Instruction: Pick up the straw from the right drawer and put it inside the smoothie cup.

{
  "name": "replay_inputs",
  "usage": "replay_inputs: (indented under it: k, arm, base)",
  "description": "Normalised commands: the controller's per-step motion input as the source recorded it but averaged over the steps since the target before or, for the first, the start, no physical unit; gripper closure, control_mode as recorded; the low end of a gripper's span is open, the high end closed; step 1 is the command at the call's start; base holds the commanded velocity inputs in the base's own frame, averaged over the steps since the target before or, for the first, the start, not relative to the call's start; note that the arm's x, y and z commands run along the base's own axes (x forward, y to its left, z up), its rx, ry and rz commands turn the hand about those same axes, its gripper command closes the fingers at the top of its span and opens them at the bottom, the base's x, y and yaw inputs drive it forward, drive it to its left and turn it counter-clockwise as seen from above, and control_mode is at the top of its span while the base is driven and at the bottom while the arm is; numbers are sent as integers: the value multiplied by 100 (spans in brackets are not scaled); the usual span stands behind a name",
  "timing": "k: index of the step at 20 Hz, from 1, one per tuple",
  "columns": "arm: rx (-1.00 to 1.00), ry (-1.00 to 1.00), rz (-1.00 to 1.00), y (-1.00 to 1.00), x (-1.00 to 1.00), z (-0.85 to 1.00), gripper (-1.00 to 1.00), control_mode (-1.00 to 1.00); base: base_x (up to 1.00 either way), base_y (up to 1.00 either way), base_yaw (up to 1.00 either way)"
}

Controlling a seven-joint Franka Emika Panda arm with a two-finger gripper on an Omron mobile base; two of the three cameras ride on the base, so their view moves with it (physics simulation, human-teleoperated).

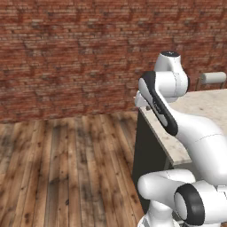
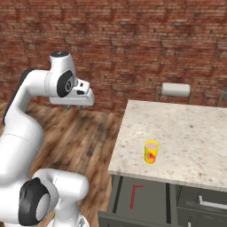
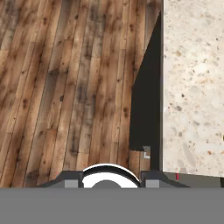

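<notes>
Gripper (image 2: 74, 107) apart from red straw (image 2: 135, 194)

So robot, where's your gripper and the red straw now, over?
Gripper high over the floor, holding nothing. Straw lying in the open right drawer. Smoothie cup upright on the counter. Nothing in the way.

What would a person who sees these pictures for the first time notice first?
First, the big white robot arm rising in front of the red brick wall, with its tool held over the wooden floor, left of the counter. Next, the small bright yellow cup standing alone on the speckled stone countertop. Below it, the thin red straw lies in the open dark grey drawer.
</notes>
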Motion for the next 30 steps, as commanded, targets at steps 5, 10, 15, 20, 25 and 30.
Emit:
replay_inputs:
  k: [5, 10, 15, 20, 25, 30]
  arm:
    - [0, 0, 0, -6, -40, -6, -100, -100]
    - [0, 0, 0, 0, -55, -29, -100, -100]
    - [0, -1, 0, 0, -45, -45, -100, -100]
    - [0, 0, 0, 0, -9, -47, -100, -100]
    - [0, 0, 0, 0, 0, -26, -100, -100]
    - [0, 0, 0, 0, 0, 0, -100, 100]
  base:
    - [0, 0, 0]
    - [0, 0, 0]
    - [0, 0, 0]
    - [0, 0, 0]
    - [0, 0, 0]
    - [0, 0, 0]
